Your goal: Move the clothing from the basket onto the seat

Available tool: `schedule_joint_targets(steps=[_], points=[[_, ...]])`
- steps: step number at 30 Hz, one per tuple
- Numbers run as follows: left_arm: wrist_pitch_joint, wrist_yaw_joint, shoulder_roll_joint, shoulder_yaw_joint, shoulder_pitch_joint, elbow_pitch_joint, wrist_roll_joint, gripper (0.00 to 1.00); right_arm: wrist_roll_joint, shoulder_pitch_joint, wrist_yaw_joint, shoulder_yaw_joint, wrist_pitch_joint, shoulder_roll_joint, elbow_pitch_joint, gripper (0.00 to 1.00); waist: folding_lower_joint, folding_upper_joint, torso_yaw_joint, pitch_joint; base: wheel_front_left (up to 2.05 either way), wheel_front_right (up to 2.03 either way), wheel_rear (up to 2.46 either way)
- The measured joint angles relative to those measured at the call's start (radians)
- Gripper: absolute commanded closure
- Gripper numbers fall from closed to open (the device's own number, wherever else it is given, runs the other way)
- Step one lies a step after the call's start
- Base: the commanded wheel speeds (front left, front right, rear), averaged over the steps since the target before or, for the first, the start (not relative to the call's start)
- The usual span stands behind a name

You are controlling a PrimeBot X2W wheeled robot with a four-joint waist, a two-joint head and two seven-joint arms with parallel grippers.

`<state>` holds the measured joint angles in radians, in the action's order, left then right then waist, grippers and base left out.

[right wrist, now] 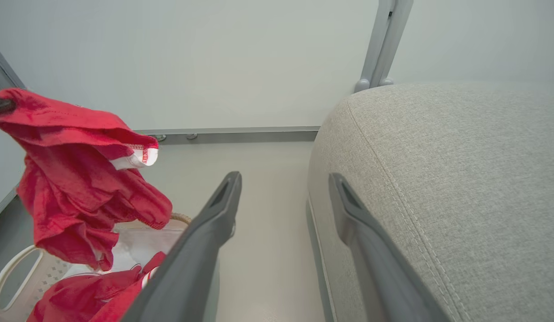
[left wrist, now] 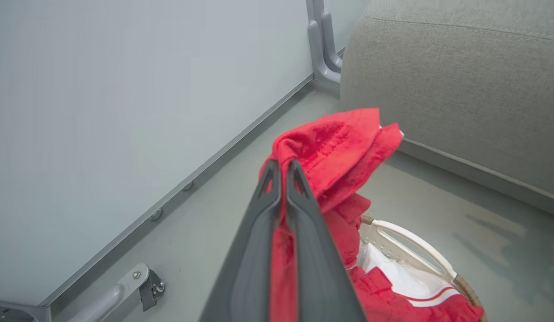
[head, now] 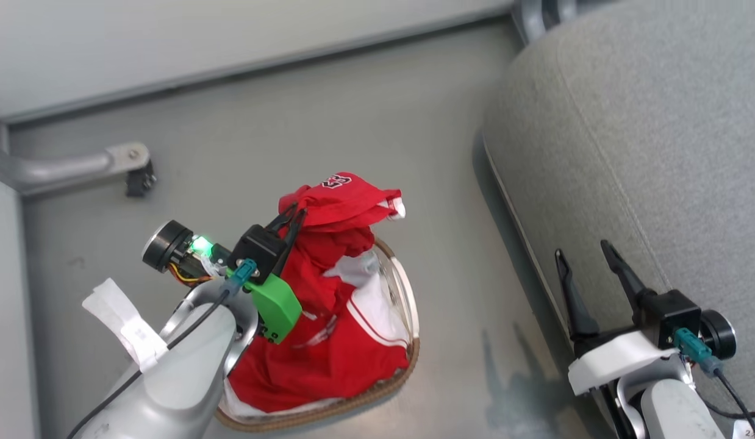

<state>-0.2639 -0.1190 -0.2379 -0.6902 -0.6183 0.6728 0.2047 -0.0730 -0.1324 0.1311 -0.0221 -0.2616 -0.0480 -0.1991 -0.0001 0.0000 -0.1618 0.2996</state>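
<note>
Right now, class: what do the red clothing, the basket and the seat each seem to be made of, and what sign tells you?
The clothing: thin, soft, matte red fabric with white trim; it crumples and drapes from the left gripper. The basket: probably smooth white plastic with perforated walls, brown woven rim. The seat: grey woven upholstery, matte; weave and stitched seam show.

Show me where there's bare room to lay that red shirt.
The seat is bare on top, beside the open right gripper. The floor strip between basket and seat is bare too. The basket is crowded with red clothing, one piece pinched in the left gripper.
</note>
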Motion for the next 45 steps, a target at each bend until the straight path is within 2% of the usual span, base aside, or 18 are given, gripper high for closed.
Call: schedule_joint_targets(steps=[6,13,17,23,29,37,45], points=[[0.0,-0.006,-0.016,-0.048,-0.01,-0.061,-0.009,1.0,0.021,0.041,0.0,-0.001,0.0,0.0,-0.002,0.0,0.0,0.0,0.027,-0.118,0.0,0.0,0.0],[0.031,-0.011,-0.059,-0.116,-0.138,-0.148,0.028,1.0,0.035,0.059,0.0,-0.031,0.0,0.0,-0.009,0.0,0.0,0.0,0.056,-0.232,0.0,0.0,0.0],[0.052,-0.013,-0.097,-0.142,-0.223,-0.199,0.052,1.0,0.044,0.051,0.0,-0.054,0.0,0.0,-0.009,0.0,0.0,0.0,0.067,-0.279,0.0,0.0,0.0],[0.059,-0.013,-0.125,-0.161,-0.296,-0.224,0.083,1.0,0.057,0.005,0.0,-0.107,0.0,0.0,-0.012,0.0,-0.0001,0.0,0.071,-0.314,0.0,0.0,0.0],[0.051,-0.013,-0.12,-0.184,-0.339,-0.227,0.095,1.0,0.087,-0.073,0.0,-0.176,0.0,0.0,-0.046,0.0,0.0,0.0,0.072,-0.318,0.0,0.0,0.0],[0.047,-0.013,-0.076,-0.23,-0.406,-0.245,0.112,1.0,0.118,-0.179,0.0,-0.258,0.0,0.0,-0.156,0.0,0.0,0.0,0.116,-0.324,0.0,0.0,0.0],[0.041,-0.013,-0.042,-0.292,-0.433,-0.288,0.13,1.0,0.135,-0.234,0.0,-0.231,0.0,-0.001,-0.196,0.0,0.0,0.0,0.168,-0.337,0.0,0.0,0.0]])
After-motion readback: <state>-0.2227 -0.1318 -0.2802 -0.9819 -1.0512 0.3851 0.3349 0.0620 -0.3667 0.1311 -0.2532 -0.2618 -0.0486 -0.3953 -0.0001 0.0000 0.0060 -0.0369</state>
